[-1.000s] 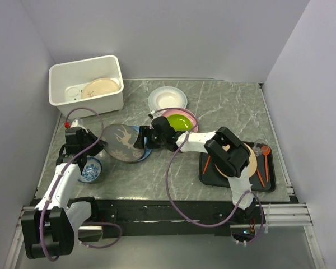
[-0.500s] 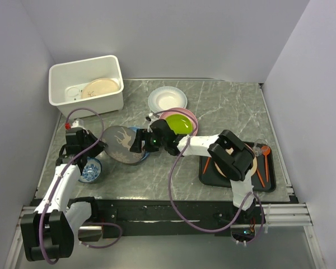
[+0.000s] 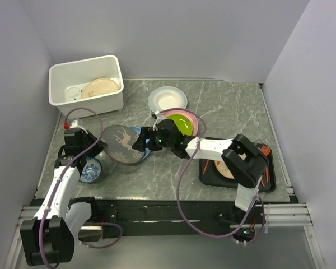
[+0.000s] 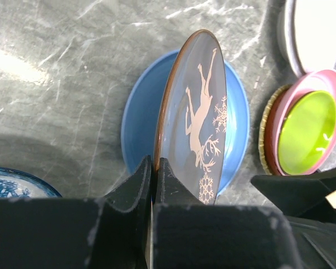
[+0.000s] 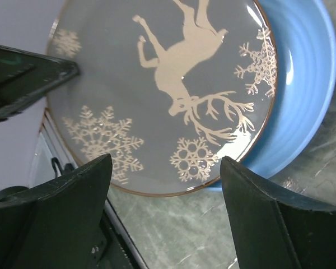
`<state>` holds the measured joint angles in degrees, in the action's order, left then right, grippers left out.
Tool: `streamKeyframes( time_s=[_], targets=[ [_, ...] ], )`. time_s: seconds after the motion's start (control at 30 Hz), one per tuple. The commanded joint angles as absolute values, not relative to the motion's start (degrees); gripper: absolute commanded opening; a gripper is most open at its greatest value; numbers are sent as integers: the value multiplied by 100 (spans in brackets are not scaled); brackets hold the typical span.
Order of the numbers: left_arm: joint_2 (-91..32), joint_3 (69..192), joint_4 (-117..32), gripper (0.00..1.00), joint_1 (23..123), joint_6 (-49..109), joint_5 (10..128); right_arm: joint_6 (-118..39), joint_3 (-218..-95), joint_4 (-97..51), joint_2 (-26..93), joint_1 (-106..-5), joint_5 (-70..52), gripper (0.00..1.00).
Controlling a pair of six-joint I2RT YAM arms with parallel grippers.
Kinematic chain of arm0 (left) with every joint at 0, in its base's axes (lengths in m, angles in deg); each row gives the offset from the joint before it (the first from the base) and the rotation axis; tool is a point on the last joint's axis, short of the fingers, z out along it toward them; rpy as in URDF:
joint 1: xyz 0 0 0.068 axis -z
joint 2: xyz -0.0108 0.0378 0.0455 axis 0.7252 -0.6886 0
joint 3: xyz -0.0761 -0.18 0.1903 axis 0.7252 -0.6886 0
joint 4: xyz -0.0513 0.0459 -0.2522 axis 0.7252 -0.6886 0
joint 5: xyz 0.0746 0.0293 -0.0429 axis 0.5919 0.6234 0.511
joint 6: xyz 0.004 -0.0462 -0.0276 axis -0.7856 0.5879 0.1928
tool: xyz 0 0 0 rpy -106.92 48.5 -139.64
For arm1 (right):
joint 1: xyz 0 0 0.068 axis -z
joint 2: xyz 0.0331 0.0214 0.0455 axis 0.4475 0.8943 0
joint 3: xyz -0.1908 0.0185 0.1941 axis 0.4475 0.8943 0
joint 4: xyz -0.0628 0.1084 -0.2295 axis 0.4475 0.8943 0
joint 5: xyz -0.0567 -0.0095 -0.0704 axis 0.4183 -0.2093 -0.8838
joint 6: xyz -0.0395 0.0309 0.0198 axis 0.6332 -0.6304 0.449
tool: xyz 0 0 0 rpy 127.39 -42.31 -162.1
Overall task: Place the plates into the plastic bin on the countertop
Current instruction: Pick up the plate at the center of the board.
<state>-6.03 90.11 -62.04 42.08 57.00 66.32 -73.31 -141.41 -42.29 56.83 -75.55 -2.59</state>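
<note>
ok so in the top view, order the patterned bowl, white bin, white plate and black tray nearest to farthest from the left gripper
From the left gripper, shut on the reindeer plate:
1. blue-and-white bowl, just beside it on the near side
2. white plastic bin, far left corner
3. white plate, far middle
4. black tray, right side

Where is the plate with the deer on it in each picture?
Top external: deer plate sits left of centre, tipped up between the two arms.
Left wrist: deer plate is in the centre, nearly edge-on, its rim pinched by the left gripper.
Right wrist: deer plate fills the upper middle, its picture side facing the camera.
Shared landmark: the blue plate just behind it in every view.
</note>
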Motion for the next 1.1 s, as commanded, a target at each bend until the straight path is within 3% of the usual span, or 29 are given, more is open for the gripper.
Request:
streamKeyframes(
  time_s=[0.0,1.07],
  targets=[
    [-169,9492,-5401,1,4226,5950,6209,-7284,-13931,-4546,5041,-7545,-494,85],
    [-730,9536,-3583,1,4253,6776,4681,-7617,-11549,-3588,1446,-7554,-2322,87]
  ],
)
